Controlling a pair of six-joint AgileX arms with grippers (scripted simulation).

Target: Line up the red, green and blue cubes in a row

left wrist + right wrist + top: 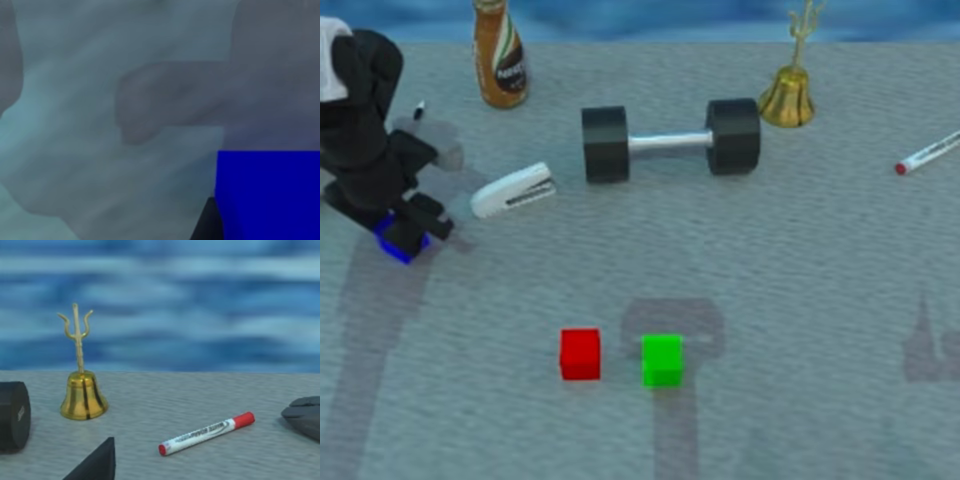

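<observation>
- The red cube (580, 354) and the green cube (662, 360) already sit side by side near the front middle of the bench (800, 300), a small gap between them.
- The blue cube (398, 243) is the odd one out, well apart at the left side of the bench, not far from a stapler (514, 190).
- The step in hand looks like fetching that blue cube: the left gripper (405, 232) is down over it, its dark fingers flanking the cube in the top view.
- In the left wrist view the blue cube (267, 195) fills one corner, with a dark finger (205, 222) right against its side.
- Whether the fingers are clamped on the cube or only standing around it cannot be told.
- The next move probably calls for a firm grip, a lift, and a carry to the row beside red or green, in line with both.
- The right arm is parked out of the top view; its camera faces a bell (82, 397) and a marker (206, 433).
</observation>
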